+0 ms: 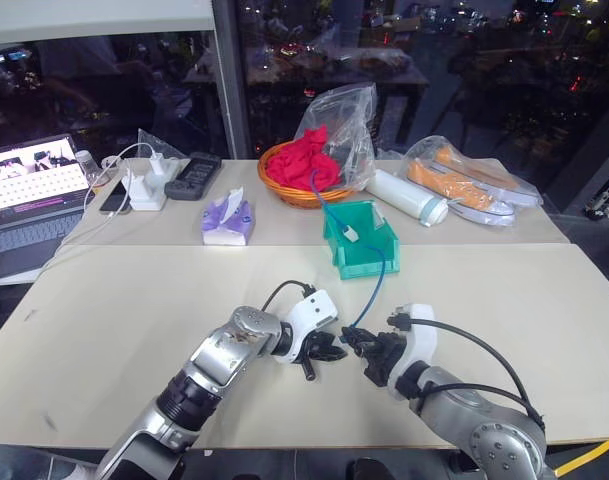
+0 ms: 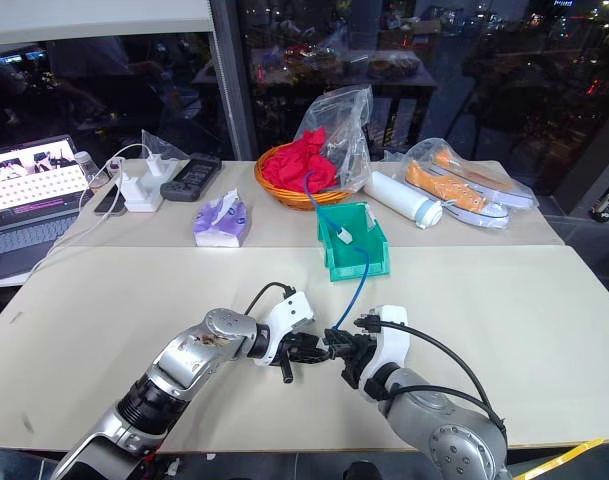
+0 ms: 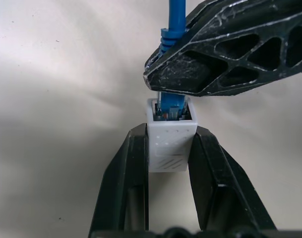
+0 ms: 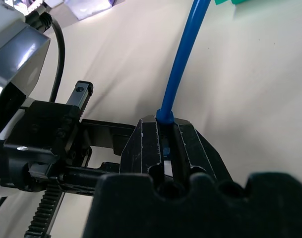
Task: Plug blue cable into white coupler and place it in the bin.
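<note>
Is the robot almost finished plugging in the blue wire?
Nearly. The left gripper holds the white coupler, and the right gripper pinches the blue cable. The plug sits in the coupler's socket, though full seating can't be told. The cable's far end already lies in the bin. Left: lifting the joined end into the bin.

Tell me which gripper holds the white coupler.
The left gripper: its fingers clamp the white coupler, while the right gripper pinches the blue cable.
</note>
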You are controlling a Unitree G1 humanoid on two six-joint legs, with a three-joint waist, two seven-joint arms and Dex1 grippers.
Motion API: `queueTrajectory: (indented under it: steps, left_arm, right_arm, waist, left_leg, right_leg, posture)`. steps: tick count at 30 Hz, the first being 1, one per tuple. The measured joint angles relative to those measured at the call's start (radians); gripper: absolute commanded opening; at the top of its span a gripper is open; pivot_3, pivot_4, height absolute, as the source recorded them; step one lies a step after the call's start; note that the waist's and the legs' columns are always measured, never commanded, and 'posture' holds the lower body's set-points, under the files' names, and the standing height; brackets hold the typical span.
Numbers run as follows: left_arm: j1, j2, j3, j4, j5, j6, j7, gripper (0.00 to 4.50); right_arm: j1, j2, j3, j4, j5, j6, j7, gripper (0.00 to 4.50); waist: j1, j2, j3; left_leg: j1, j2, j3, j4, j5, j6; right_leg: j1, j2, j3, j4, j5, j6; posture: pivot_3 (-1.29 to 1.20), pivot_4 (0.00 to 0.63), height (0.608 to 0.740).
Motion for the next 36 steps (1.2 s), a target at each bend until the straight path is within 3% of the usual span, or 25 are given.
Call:
queueTrajectory:
  steps: [5,6,13,15,18,21,24,28,29,31,36]
  left_arm:
    - [0.004,-0.001,0.0,0.0,0.007,-0.01,0.008,0.64]
    - [0.011,-0.004,0.006,0.0,0.006,-0.011,0.013,1.65]
    - [0.031,-0.006,0.009,-0.01,-0.015,-0.026,0.02,3.87]
    - [0.035,0.018,0.012,-0.023,-0.033,-0.039,0.001,3.87]
    - [0.055,0.067,0.045,-0.015,-0.053,-0.09,-0.032,3.87]
    - [0.069,0.089,0.085,0.017,-0.067,-0.145,-0.044,3.87]
    - [0.08,0.09,0.132,0.042,-0.072,-0.175,-0.027,3.87]
    - [0.09,0.051,0.184,0.075,-0.063,-0.219,0.051,3.87]
    - [0.089,0.036,0.196,0.083,-0.057,-0.226,0.078,3.94]
    - [0.088,0.004,0.221,0.098,-0.042,-0.245,0.14,3.94]
    - [0.101,-0.023,0.296,0.097,-0.043,-0.269,0.223,3.94]
  right_arm:
    - [-0.009,0.007,-0.021,0.012,0.01,0.014,0.017,0.0]
    - [-0.012,0.016,-0.029,0.015,0.012,0.019,0.016,0.0]
    - [-0.064,0.016,-0.076,-0.009,0.059,0.079,-0.038,0.0]
    - [-0.13,-0.025,-0.097,-0.03,0.115,0.136,-0.103,0.0]
    - [-0.324,-0.077,-0.163,-0.035,0.231,0.17,-0.21,0.0]
    - [-0.52,-0.161,-0.189,0.037,0.227,0.182,-0.195,0.0]
    - [-0.648,-0.256,-0.157,0.193,0.107,0.181,-0.09,0.0]
    - [-0.838,-0.321,0.001,0.534,-0.173,0.085,0.13,0.0]
    - [-0.883,-0.318,0.036,0.622,-0.238,0.04,0.183,0.91]
    - [-0.97,-0.303,0.09,0.813,-0.363,-0.06,0.293,1.32]
    - [-1.031,-0.222,0.089,1.049,-0.492,-0.175,0.453,3.04]
  waist:
    - [0.001,0.0,0.0]
    - [0.001,0.0,0.0]
    - [-0.001,0.003,0.004]
    - [-0.005,0.005,0.006]
    - [-0.01,0.007,0.01]
    - [-0.006,0.009,0.013]
    - [-0.002,0.008,0.014]
    - [-0.005,0.01,0.018]
    - [-0.006,0.01,0.019]
    - [-0.009,0.01,0.019]
    - [-0.013,0.011,0.019]
  left_leg:
    - [0.0,0.0,-0.001,-0.001,0.0,0.0]
    - [0.0,0.0,-0.001,-0.001,0.0,0.0]
    - [-0.008,-0.001,-0.003,-0.001,0.001,-0.002]
    - [-0.014,-0.002,-0.004,0.0,0.006,-0.01]
    - [-0.014,-0.002,-0.005,0.0,0.006,-0.011]
    - [-0.014,-0.002,-0.006,0.0,0.006,-0.011]
    - [-0.016,-0.002,-0.006,0.0,0.006,-0.01]
    - [-0.017,-0.003,-0.005,0.0,0.006,-0.01]
    - [-0.018,-0.003,-0.005,0.0,0.006,-0.01]
    - [-0.024,-0.003,-0.005,0.0,0.007,-0.013]
    - [-0.034,-0.003,-0.005,0.003,0.012,-0.02]
  right_leg:
    - [0.0,0.0,0.0,0.0,0.001,-0.002]
    - [0.0,0.0,0.0,0.0,0.001,-0.002]
    - [-0.008,0.0,0.0,0.001,0.004,-0.006]
    - [-0.019,0.0,0.002,0.001,0.007,-0.006]
    - [-0.02,0.0,0.002,0.002,0.008,-0.007]
    - [-0.019,0.001,0.001,0.001,0.008,-0.007]
    - [-0.019,0.001,0.001,0.0,0.008,-0.007]
    - [-0.021,0.001,0.001,-0.001,0.009,-0.006]
    - [-0.022,0.001,0.001,-0.001,0.009,-0.006]
    - [-0.029,0.001,0.001,0.0,0.009,-0.006]
    - [-0.037,0.001,0.001,0.001,0.012,-0.004]
  posture:
    - [0.0,0.15,0.74]
    - [0.0,0.15,0.74]
    - [0.0,0.15,0.74]
    - [0.0,0.15,0.74]
    - [0.0,0.15,0.74]
    - [0.0,0.15,0.74]
    - [0.0,0.15,0.74]
    - [0.0,0.15,0.74]
    - [0.0,0.15,0.74]
    - [0.0,0.15,0.74]
    - [0.0,0.15,0.74]
